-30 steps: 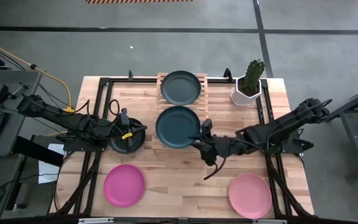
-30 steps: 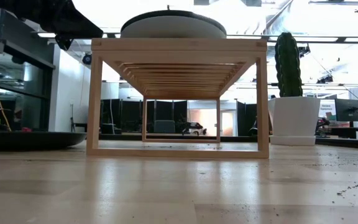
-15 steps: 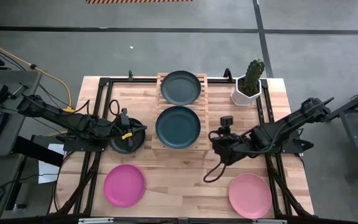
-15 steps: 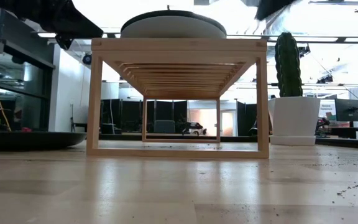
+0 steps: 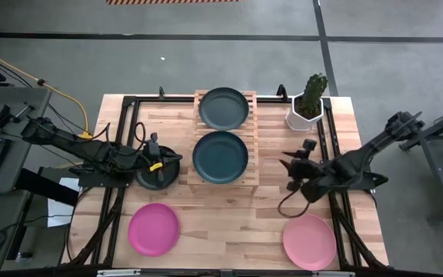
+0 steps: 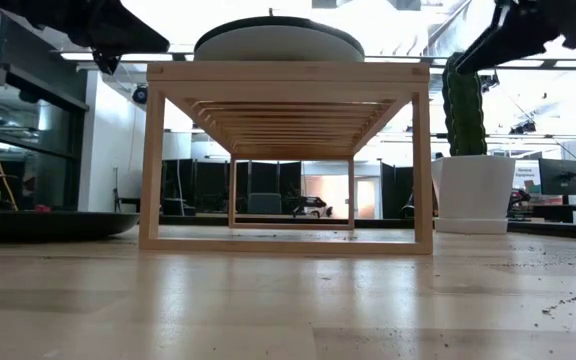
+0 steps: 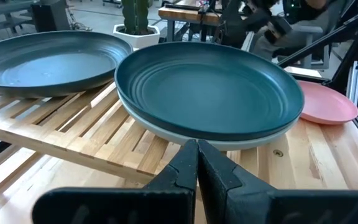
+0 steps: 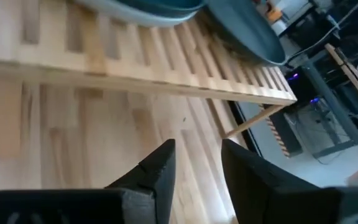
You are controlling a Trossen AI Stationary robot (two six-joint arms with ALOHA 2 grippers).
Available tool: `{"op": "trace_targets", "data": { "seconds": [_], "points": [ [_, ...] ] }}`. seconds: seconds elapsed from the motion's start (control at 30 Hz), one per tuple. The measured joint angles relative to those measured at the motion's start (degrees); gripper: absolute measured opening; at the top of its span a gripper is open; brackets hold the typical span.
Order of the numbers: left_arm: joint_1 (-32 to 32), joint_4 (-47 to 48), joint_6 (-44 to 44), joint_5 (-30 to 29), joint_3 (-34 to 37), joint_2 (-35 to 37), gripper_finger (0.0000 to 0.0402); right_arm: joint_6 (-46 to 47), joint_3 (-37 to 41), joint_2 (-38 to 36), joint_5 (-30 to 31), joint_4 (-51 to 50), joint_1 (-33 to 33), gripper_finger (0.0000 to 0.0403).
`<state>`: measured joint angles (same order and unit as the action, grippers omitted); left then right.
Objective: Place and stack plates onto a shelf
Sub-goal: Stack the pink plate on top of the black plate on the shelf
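Observation:
The slatted wooden shelf point(image 5: 252, 132) point(image 6: 288, 72) holds two dark teal-grey plates. The far one point(image 5: 223, 108) lies on the slats. The near one point(image 5: 220, 157) point(image 7: 207, 87) lies on a pale mint plate point(image 7: 166, 132). A black plate point(image 5: 146, 181) point(image 6: 48, 225) rests flat on the table left of the shelf. My left gripper point(image 5: 171, 160) point(image 7: 196, 158) hovers over it, shut, pointing at the shelf. My right gripper point(image 5: 289, 171) point(image 8: 197, 165) is open over bare table right of the shelf. The magenta plate point(image 5: 153, 228) and salmon plate point(image 5: 309, 240) lie near the table's near edge.
A white pot with a cactus point(image 5: 308, 104) point(image 6: 465, 160) stands at the far right of the table, beside the shelf. Black frame rails point(image 5: 121, 138) run along the table's left and right sides. Bare wood lies between the magenta and salmon plates.
My right gripper has drawn back from the right rim of the near teal-grey plate toward the table's right edge, turning as it went. That plate stays on the shelf. The left arm has kept still.

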<state>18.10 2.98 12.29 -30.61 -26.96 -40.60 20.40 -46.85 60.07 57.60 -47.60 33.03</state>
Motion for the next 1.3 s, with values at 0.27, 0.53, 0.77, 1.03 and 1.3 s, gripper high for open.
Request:
{"op": "trace_targets", "data": {
  "seconds": [0.27,0.53,0.77,1.03,1.3],
  "points": [
    [-0.01,-1.95,-2.71,-0.01,0.0,0.0,0.0,-20.9,15.98,-15.79,-9.83,35.81,-6.87,0.0081],
    [-0.01,-2.91,-6.62,-0.02,0.0,0.0,0.0,-40.76,27.28,-21.55,-29.62,75.7,-17.21,0.008],
    [-0.01,-2.49,-10.5,-0.04,0.0,0.0,0.0,-34.87,27.43,-21.5,-27.85,79.71,-20.21,0.008],
    [-0.01,-2.58,-10.11,-0.03,0.0,0.0,0.0,-34.37,27.41,-21.44,-28.98,79.48,-20.29,0.008],
    [0.0,-2.57,-9.36,-0.02,0.0,0.0,0.0,-33.28,27.37,-21.42,-28.98,78.98,-20.27,0.008]
  ]
}}
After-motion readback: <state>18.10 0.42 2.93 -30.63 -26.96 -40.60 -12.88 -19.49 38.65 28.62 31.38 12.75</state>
